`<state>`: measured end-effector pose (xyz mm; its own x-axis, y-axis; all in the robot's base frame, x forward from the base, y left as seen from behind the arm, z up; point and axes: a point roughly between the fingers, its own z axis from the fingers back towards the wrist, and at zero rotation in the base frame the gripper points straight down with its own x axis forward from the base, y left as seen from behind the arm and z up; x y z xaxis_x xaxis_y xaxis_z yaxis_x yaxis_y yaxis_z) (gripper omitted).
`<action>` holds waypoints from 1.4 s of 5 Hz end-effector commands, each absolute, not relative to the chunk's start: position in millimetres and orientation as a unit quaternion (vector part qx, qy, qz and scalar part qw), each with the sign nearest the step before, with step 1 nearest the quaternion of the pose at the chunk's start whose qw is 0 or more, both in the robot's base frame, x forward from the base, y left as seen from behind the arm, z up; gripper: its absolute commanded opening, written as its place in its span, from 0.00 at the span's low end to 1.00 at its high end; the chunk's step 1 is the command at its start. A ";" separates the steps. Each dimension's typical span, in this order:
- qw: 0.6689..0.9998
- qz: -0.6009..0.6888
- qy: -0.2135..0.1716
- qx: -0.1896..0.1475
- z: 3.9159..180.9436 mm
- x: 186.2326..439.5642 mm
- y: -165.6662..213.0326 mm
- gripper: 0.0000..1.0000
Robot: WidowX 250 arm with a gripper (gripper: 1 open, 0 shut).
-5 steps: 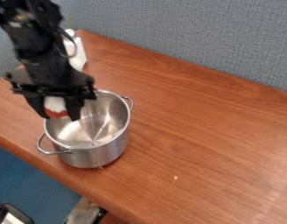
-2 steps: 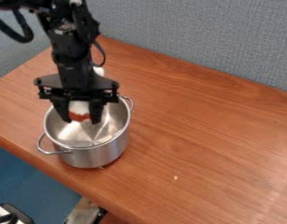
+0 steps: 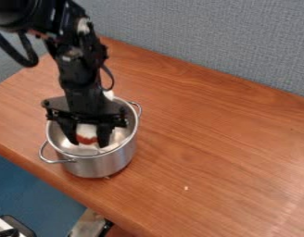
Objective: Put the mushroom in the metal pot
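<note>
The black arm's upper part is cut off at the top left edge; the pot's interior floor is largely hidden behind the arm and hand; the fingertips cannot be made out clearly. The black robot hand (image 3: 85, 135) points downward inside the mouth of the shiny round stainless-steel pot (image 3: 111, 159), its fingers closed around the small toy mushroom with cream stem and red-brown cap (image 3: 86, 138); the mushroom sits between the fingers, below the rim. The pot stands near the front edge of the brown wooden tabletop (image 3: 217, 130). Against the earlier frame, the hand has moved lower, from above the rim into the pot; the pot is unmoved.
</note>
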<state>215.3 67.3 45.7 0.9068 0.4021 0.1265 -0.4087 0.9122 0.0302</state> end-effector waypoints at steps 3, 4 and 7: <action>0.970 0.234 -0.054 0.020 61.4 199.1 101.2 1.00; 0.967 0.245 -0.063 0.014 68.4 212.8 96.2 1.00; 0.954 0.287 -0.080 0.029 55.7 214.3 93.2 1.00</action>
